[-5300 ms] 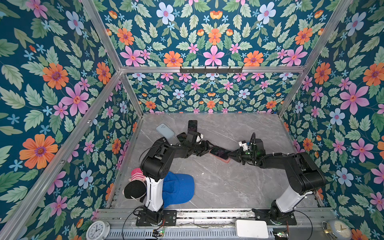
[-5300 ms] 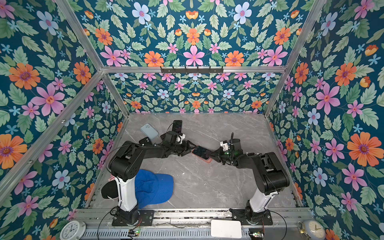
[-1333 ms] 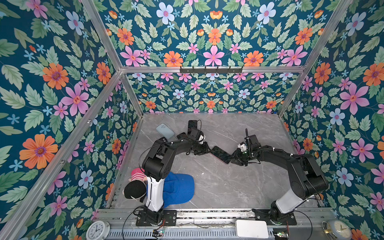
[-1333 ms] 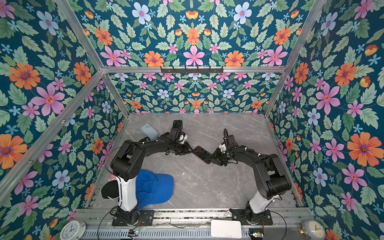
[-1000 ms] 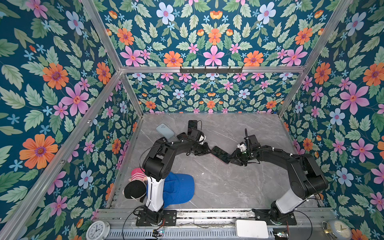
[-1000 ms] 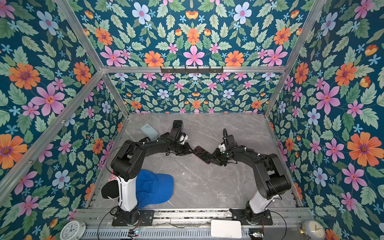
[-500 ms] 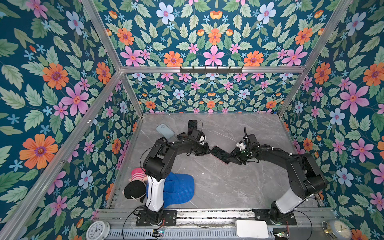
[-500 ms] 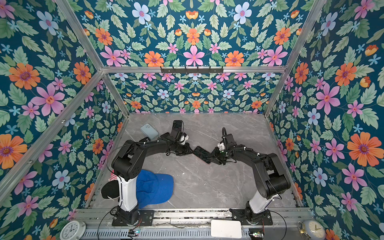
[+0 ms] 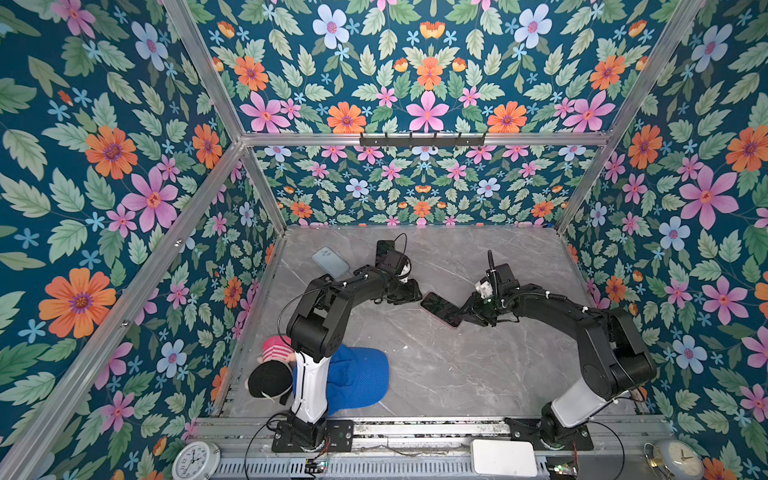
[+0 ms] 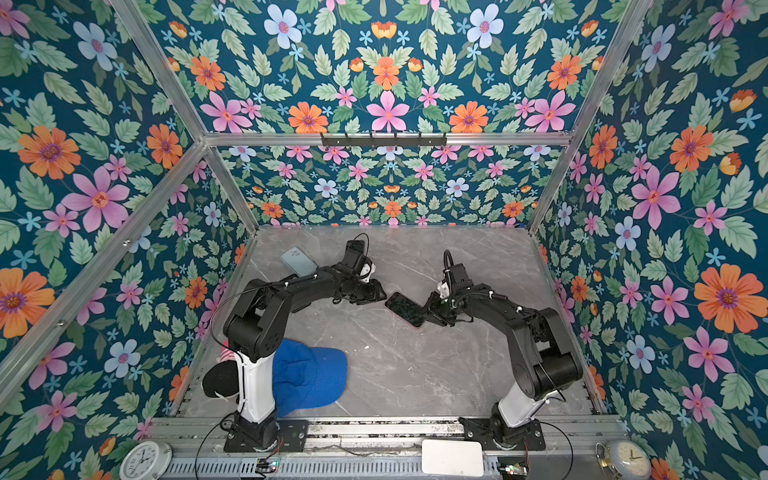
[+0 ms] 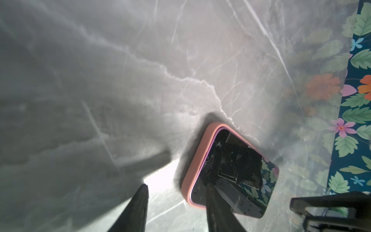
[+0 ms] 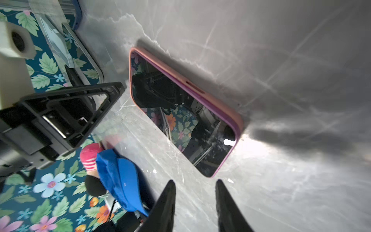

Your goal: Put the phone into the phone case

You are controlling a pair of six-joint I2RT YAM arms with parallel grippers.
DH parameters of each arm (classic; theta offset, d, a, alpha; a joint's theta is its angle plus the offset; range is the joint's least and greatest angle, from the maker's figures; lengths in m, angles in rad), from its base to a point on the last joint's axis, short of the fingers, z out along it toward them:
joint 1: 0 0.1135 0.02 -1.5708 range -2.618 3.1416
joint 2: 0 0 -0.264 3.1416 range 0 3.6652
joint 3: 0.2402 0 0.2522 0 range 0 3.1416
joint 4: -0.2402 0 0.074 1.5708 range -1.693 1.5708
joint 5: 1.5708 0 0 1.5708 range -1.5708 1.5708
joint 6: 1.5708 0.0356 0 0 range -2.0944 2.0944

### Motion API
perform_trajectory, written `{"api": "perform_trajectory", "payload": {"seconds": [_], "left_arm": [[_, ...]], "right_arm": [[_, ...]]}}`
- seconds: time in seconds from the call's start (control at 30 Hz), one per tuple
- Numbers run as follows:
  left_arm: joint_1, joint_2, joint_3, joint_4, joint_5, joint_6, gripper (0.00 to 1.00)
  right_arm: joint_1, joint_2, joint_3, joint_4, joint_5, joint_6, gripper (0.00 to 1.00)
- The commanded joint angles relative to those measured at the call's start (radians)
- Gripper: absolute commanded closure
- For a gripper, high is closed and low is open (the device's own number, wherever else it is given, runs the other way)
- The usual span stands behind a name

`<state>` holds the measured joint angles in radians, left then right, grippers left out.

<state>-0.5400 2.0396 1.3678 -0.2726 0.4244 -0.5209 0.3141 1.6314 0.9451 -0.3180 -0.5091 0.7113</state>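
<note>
- The left gripper [image 11: 176,184] has narrowed its jaws since a moment ago, while the phone [image 9: 441,309] has not shifted
- The step in hand looks like letting go after pressing: the phone already sits screen-up inside the pink case [image 12: 236,121] on the table [image 9: 436,374], between the two arms
- The left jaws are about half open and hold nothing; one finger [image 11: 216,204] overlaps the phone's near corner, contact unclear
- The right gripper [image 12: 195,181] is partly open and empty, with the phone just ahead of its tips, not between them
- Next: check that every edge is seated, press any raised side, then draw back
</note>
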Motion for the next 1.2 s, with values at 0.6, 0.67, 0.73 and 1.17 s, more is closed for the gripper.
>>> {"api": "perform_trajectory", "payload": {"seconds": [0.6, 0.67, 0.73, 1.17], "left_arm": [[-0.034, 0.082, 0.065, -0.031, 0.078, 0.038, 0.52], [-0.034, 0.085, 0.061, -0.028, 0.081, 0.036, 0.53], [-0.033, 0.088, 0.06, -0.028, 0.08, 0.032, 0.55], [-0.037, 0.085, 0.05, -0.019, 0.091, 0.027, 0.65]], "right_arm": [[0.057, 0.063, -0.017, 0.007, 0.025, 0.017, 0.67], [0.057, 0.069, -0.014, 0.009, 0.023, 0.017, 0.68], [0.058, 0.07, -0.013, 0.009, 0.022, 0.019, 0.69], [0.074, 0.082, 0.001, 0.016, 0.014, 0.027, 0.81]]}}
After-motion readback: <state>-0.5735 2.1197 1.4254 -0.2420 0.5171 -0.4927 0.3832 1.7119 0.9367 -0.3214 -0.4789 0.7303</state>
